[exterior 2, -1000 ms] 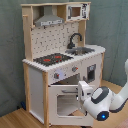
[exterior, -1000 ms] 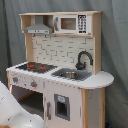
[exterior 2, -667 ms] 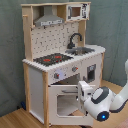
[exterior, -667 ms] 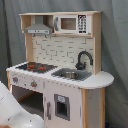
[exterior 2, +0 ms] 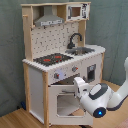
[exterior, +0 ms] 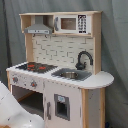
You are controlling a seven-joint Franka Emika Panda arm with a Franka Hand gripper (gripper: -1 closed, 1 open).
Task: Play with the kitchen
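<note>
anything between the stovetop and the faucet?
Only the sink, its basin next to the stovetop with the faucet at its far edge. Both exterior views show it.

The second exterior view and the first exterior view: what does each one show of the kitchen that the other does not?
Only the second exterior view shows the oven door with its window, and the arm's white end in front of it. Only the first exterior view shows the narrow cupboard door under the sink. Both exterior views show the kitchen with its stovetop, black faucet, grey hood and microwave.
</note>
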